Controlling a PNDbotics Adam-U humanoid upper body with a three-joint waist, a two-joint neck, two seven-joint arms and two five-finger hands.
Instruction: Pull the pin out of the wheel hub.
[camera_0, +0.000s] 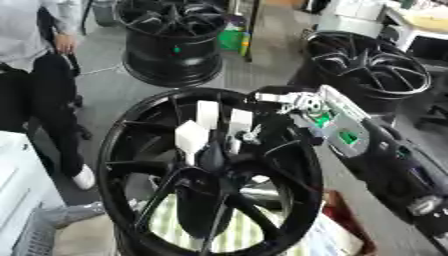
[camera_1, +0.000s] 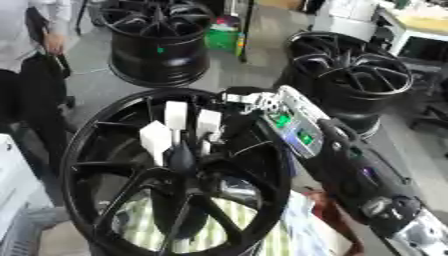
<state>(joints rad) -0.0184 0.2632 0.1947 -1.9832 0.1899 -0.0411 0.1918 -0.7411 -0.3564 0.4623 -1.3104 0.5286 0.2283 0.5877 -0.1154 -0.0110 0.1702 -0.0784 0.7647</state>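
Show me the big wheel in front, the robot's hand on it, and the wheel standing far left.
Front wheel (camera_0: 114, 150): left eye view, left rim.
Right hand (camera_0: 214, 135): left eye view, white fingers beside the hub.
Far wheel (camera_0: 171, 60): left eye view, barrel side.

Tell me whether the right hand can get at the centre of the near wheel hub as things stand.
Probably yes. The right hand is already beside the middle of the near wheel hub, its white fingertips among the spokes. The pin itself cannot be made out.

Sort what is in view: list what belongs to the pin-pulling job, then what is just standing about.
Job:
- near wheel hub
- right hand, fingers beside its centre
- the pin itself cannot be made out

Standing about:
- far left wheel
- far right wheel
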